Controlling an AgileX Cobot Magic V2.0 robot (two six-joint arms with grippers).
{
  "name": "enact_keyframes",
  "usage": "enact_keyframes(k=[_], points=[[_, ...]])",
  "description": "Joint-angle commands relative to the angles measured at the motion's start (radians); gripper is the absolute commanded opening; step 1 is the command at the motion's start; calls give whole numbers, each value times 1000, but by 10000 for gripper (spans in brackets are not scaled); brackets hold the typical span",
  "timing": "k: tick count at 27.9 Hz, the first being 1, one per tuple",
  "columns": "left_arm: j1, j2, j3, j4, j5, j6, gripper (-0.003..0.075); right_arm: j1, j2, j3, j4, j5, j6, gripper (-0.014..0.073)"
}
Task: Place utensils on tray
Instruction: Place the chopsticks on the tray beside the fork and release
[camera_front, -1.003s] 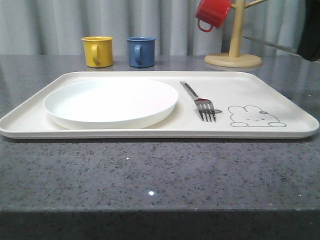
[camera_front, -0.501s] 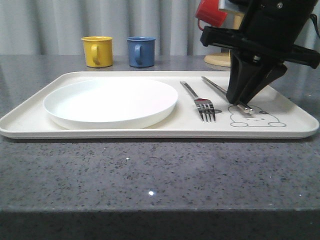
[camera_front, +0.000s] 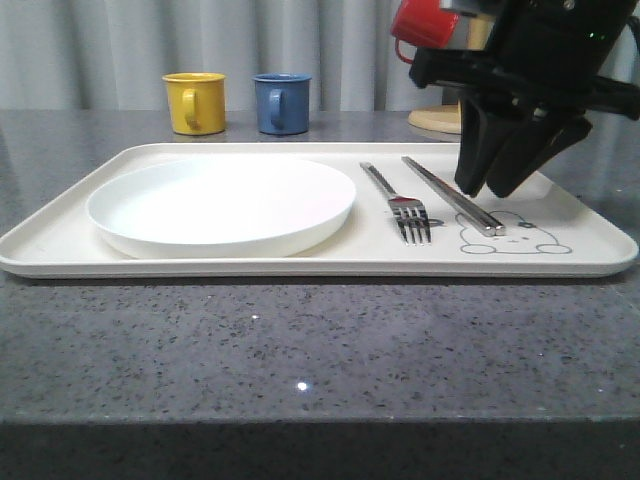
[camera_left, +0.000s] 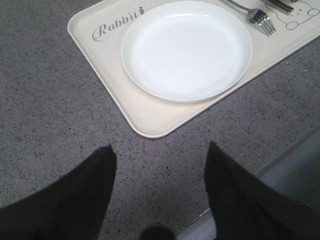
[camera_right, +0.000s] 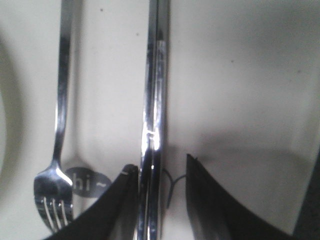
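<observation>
Chopsticks (camera_front: 452, 196) — a straight pair of polished silver metal rods — lie flat on the tray (camera_front: 300, 262), just right of the fork (camera_front: 399, 204) and roughly parallel to it, their near ends over the grey rabbit drawing (camera_front: 508, 233). In the right wrist view the two sticks (camera_right: 153, 125) lie pressed side by side, mirror-bright, running between the dark fingers. The right gripper (camera_front: 494, 186) hangs just above them, jaws spread; contact with the metal looks unlikely, though the close view is too tight to be sure. Fork: four tines, slim shiny handle, tines toward the near rim. Tray: cream plastic, flat, rounded corners, low raised rim, "Rabbit" script (camera_left: 114, 25) in one corner. A round white plate (camera_front: 222, 204), smooth and glossy, sits on its left half. The left gripper (camera_left: 159, 170) hovers over speckled grey stone countertop (camera_front: 300, 350) beside the tray corner, fingers apart, holding nothing. Yellow mug (camera_front: 195, 102) and blue mug (camera_front: 282, 103) stand behind the tray — a red mug (camera_front: 424, 26) hangs on a wooden stand (camera_front: 468, 90).
</observation>
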Motion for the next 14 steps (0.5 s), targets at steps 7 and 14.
enact_keyframes(k=[7,14], points=[[-7,1,-28,-2,-67,-8,388,-27,-329,-33,-110,108,-109,276],[-7,1,-28,-2,-67,-8,388,-264,-459,21,-138,214,-145,276]])
